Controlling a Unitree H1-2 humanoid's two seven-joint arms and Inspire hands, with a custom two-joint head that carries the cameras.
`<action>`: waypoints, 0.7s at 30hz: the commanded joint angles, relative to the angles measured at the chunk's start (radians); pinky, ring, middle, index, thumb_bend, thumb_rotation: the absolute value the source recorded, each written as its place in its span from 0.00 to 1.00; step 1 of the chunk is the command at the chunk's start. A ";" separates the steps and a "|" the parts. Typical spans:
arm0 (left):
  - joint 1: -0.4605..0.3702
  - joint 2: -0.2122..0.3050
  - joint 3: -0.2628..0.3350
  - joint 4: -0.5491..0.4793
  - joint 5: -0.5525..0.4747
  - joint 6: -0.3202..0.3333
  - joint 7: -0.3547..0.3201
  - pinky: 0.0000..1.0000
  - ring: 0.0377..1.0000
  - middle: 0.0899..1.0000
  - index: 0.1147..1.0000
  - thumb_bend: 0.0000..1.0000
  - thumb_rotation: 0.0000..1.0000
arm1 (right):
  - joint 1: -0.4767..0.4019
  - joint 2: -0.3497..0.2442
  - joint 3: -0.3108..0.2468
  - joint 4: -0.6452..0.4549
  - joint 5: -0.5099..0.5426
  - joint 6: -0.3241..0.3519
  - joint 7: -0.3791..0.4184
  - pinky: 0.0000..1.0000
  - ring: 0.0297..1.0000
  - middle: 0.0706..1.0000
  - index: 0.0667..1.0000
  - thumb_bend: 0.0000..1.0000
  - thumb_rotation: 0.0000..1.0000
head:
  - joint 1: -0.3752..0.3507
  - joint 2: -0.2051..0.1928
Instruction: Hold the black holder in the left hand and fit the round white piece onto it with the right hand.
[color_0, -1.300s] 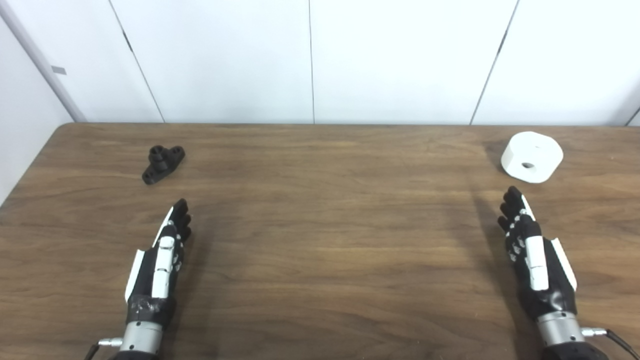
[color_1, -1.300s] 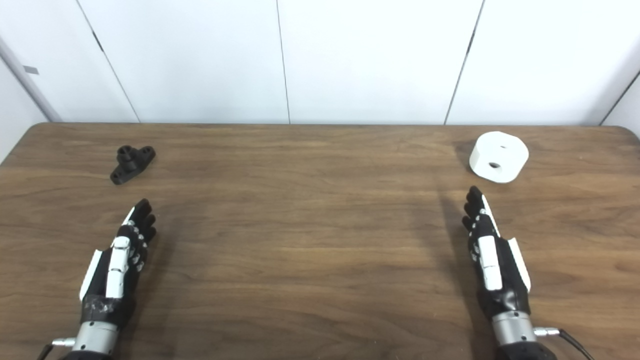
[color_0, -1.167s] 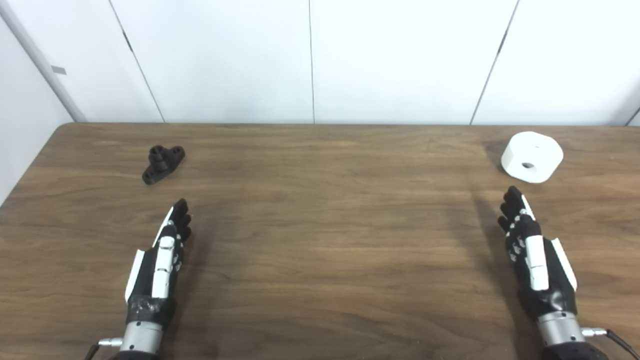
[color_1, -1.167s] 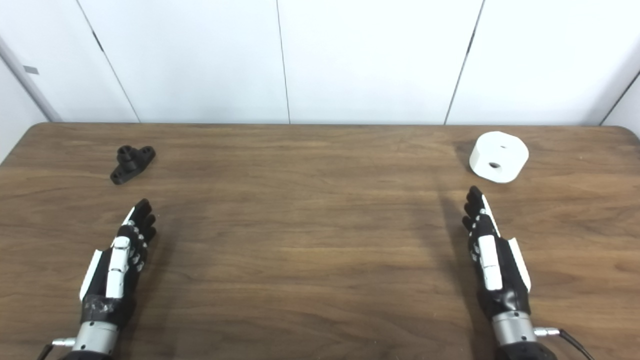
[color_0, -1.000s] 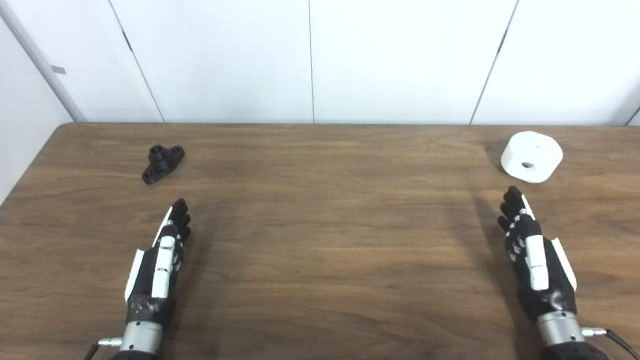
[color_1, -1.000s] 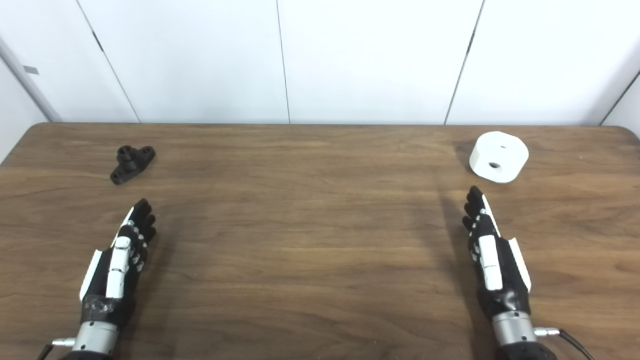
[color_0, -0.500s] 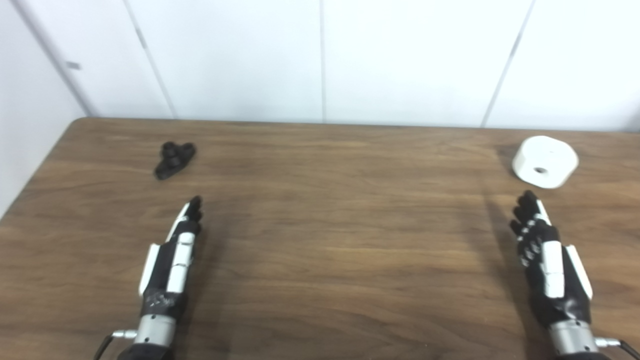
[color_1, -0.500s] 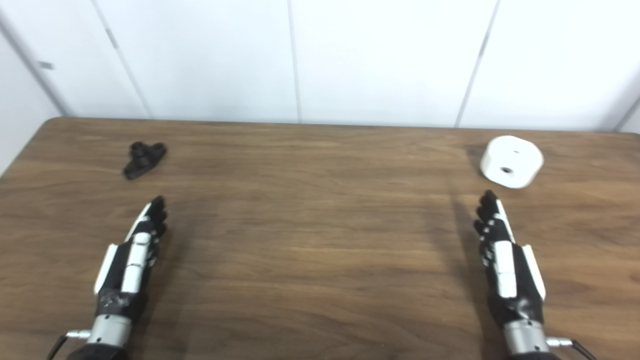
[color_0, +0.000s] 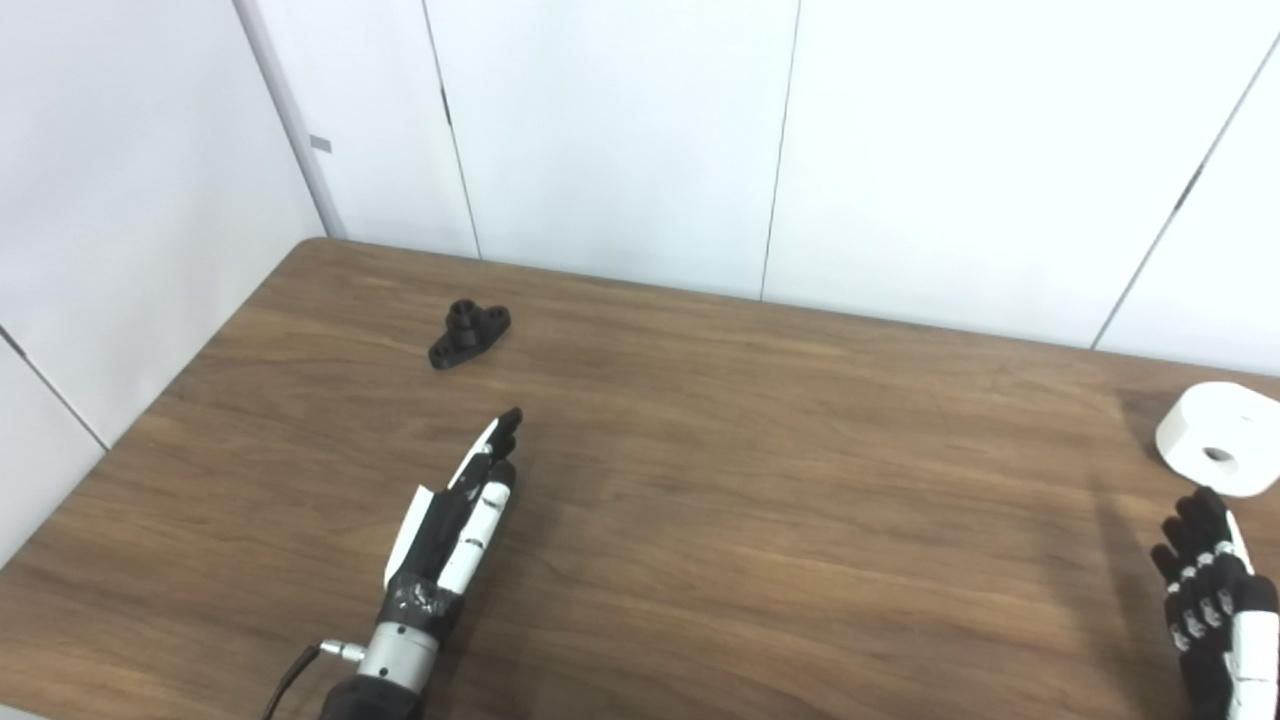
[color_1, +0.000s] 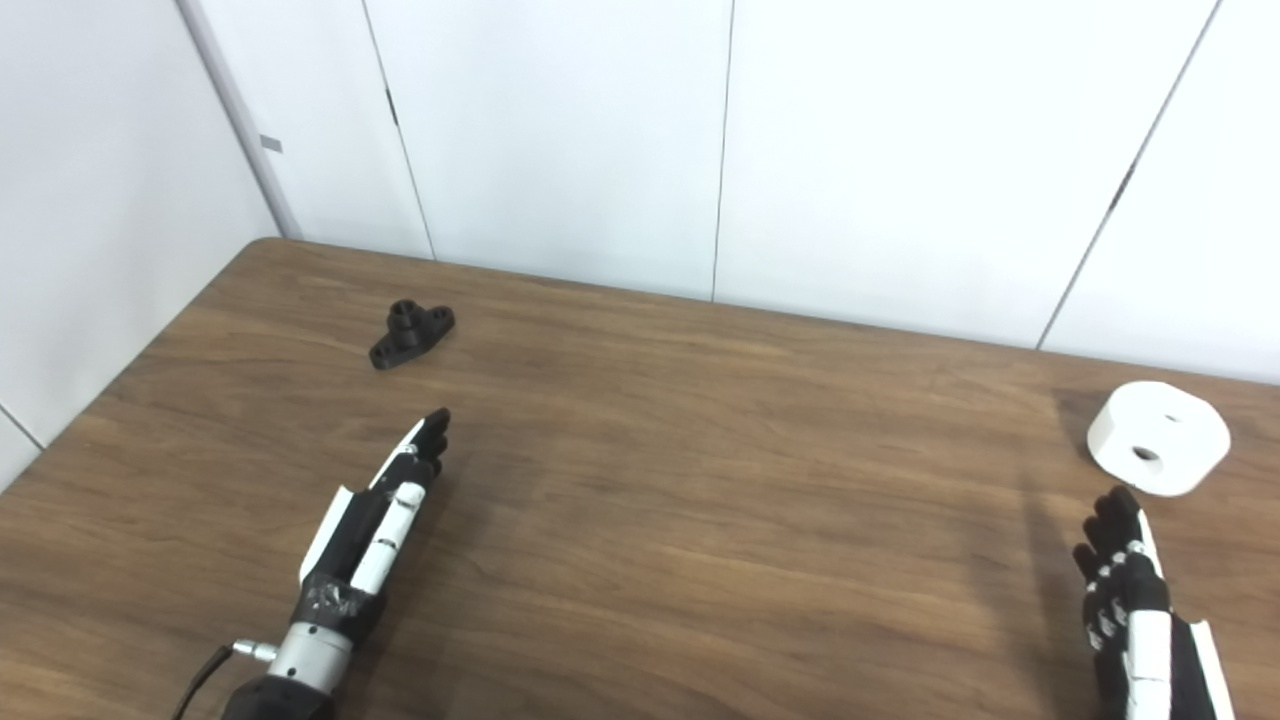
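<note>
Holder (color_0: 469, 334) on table (color_0: 760, 480) far left, left hand (color_0: 455, 515) nearer and apart, white piece (color_1: 1158, 438) far right, right hand (color_1: 1140, 625) before it.

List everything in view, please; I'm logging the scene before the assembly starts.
black holder: one, black, far left of the table, lying free.
round white piece: one, white, right side of the table, lying free.
table: one, brown wood.
wall panels: white, behind the table.
left hand: black and white, open, short of the black holder.
right hand: black and white, open, short of the round white piece.
</note>
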 joint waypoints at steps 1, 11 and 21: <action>0.013 -0.030 -0.025 0.067 0.007 -0.034 0.010 1.00 1.00 1.00 0.98 0.48 0.88 | 0.044 0.007 0.001 0.102 0.006 -0.031 0.011 1.00 1.00 1.00 0.99 0.67 1.00 | 0.001 -0.002; 0.011 -0.042 -0.026 0.092 0.006 -0.058 0.013 1.00 1.00 1.00 0.98 0.48 0.87 | 0.037 0.003 0.007 0.134 -0.002 -0.060 0.012 1.00 1.00 0.99 0.98 0.71 1.00 | -0.006 -0.038; 0.009 -0.047 -0.026 0.094 0.001 -0.059 0.013 1.00 1.00 1.00 0.98 0.45 0.87 | 0.032 0.007 0.004 0.152 0.010 -0.071 0.017 1.00 1.00 0.98 0.95 0.72 1.00 | -0.010 -0.050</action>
